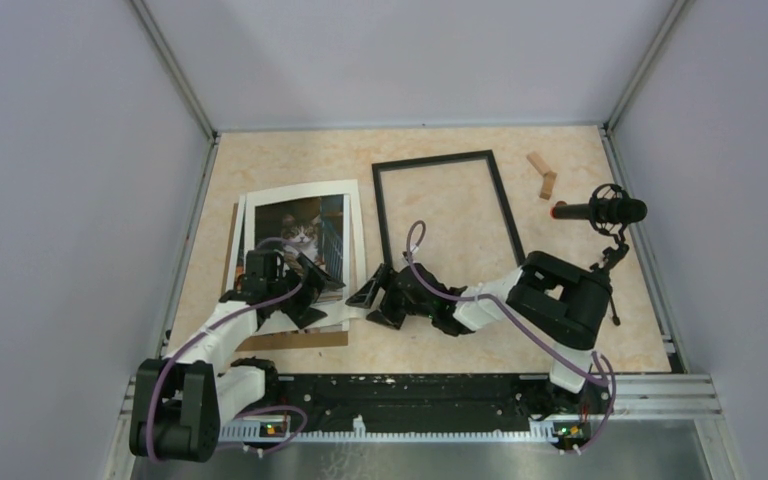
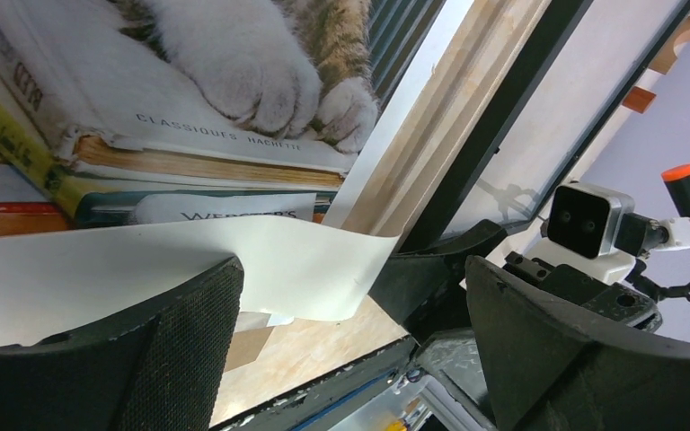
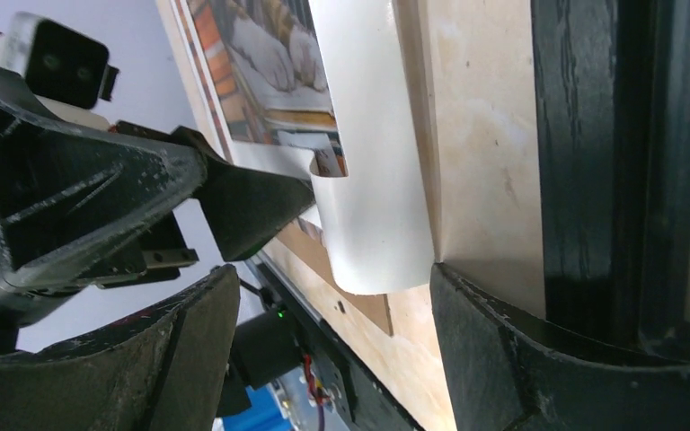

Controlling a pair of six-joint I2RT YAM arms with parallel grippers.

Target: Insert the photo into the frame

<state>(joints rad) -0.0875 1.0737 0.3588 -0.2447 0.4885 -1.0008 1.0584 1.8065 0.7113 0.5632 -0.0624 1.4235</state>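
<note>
Here, the left tool is hanging released, its two fingers spread wide. A curled corner of the white mat is rising just over the left one, and nothing is being gripped. The right tool is likewise standing unclenched, facing the left tool, with that same curled corner lying between its two fingers.

The photo is lying under the mat at the left of the worktop, outside the frame. It is showing a cat's paws resting on stacked books. Two spines are reading "CLASSIQUES HACHETTE" and "WEBSTER'S"; the other lettering is too small to read. A brown board is sticking out beneath the stack.

The one black frame is lying flat just right of the stack, bare worktop showing through it, with the right tool at its near left corner.

Farther right, two wooden blocks are touching in an angle, and one microphone is pointing left.
</note>
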